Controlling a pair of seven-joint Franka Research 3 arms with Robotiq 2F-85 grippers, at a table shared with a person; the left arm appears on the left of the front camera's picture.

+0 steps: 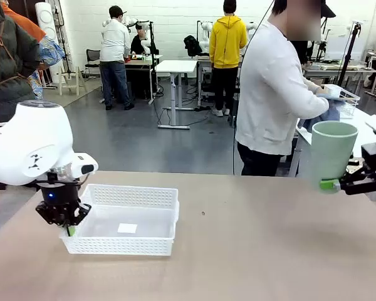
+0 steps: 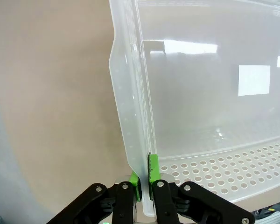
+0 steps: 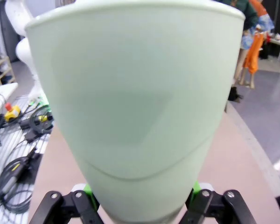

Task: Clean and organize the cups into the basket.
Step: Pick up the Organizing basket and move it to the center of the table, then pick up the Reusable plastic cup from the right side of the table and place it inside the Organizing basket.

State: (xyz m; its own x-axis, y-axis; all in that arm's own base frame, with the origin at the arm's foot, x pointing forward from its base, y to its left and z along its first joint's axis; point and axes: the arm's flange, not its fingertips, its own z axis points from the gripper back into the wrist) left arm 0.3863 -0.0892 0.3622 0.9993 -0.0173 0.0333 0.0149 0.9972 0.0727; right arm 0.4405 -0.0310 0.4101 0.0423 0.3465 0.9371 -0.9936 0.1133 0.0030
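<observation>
One white basket [image 1: 135, 196], one mint-green cup [image 1: 332, 153]

The tall tapered plastic tumbler [image 1: 333, 153] was pale mint green. The shallow rectangular plastic basket [image 1: 119, 241] was white, its sides dotted with round holes, its bottom clear. The tabletop [image 1: 269, 251] was matte tan. The left gripper [image 2: 144, 175] was black, its pads [image 2: 153, 169] bright green.

basket [image 1: 135, 195] — white plastic, perforated walls, glossy translucent floor catching glare. pale mint cup [image 1: 331, 152] — smooth plastic, soft satin-matt finish. table [image 1: 257, 251]: tan, matt, smooth, laminate-like top.
</observation>
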